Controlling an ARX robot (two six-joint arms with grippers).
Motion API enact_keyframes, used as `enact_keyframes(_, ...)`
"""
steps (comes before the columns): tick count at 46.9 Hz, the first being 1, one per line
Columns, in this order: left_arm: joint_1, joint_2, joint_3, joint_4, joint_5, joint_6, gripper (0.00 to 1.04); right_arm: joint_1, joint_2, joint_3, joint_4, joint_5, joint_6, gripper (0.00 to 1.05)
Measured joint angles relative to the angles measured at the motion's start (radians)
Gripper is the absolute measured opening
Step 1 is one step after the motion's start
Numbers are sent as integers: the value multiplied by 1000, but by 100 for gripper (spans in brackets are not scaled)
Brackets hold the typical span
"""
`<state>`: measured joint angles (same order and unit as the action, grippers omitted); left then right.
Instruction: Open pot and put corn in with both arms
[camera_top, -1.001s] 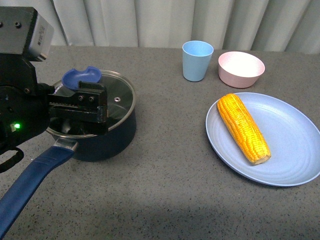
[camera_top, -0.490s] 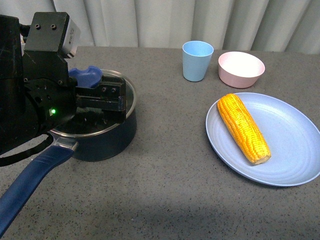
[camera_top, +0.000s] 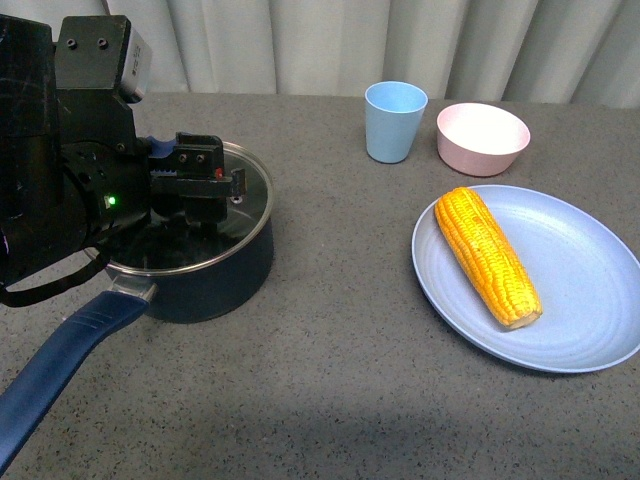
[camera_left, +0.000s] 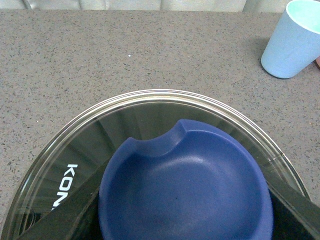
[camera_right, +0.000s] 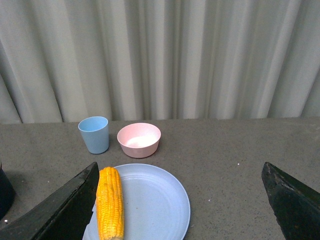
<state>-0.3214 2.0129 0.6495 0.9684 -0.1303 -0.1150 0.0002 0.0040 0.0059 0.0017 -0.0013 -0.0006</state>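
Glass lid (camera_top: 250, 190) covered the pot (camera_top: 230, 270), blocking its mouth. The left end effector (camera_top: 215, 183) hung directly over it, its fingers (camera_left: 60, 215) on either side of the blue knob (camera_left: 185, 190); whether they gripped it could not be told. The right end effector (camera_right: 180, 167) was spread wide above the table (camera_top: 330, 380). The corn (camera_top: 487, 257) lay ahead of it on a blue plate (camera_top: 580, 290), nearer one finger. Beyond the plate stood a light-blue cup (camera_top: 395, 122) and a pink bowl (camera_top: 482, 138).
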Motion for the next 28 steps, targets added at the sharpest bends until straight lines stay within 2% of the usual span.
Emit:
enact_keyframes(1, 1, 0, 0, 0, 0, 0, 63, 0, 0, 0, 0, 0, 0, 95)
enact_keyframes(4, 0, 0, 0, 1, 0, 0, 62, 0, 0, 0, 0, 0, 0, 95)
enact_keyframes(22, 1, -80, -16, -20, 19, -48, 61, 0, 0, 0, 0, 0, 0, 95)
enact_keyframes(28, 39, -180, -1, -56, 18, -67, 61, 0, 0, 0, 0, 0, 0, 95)
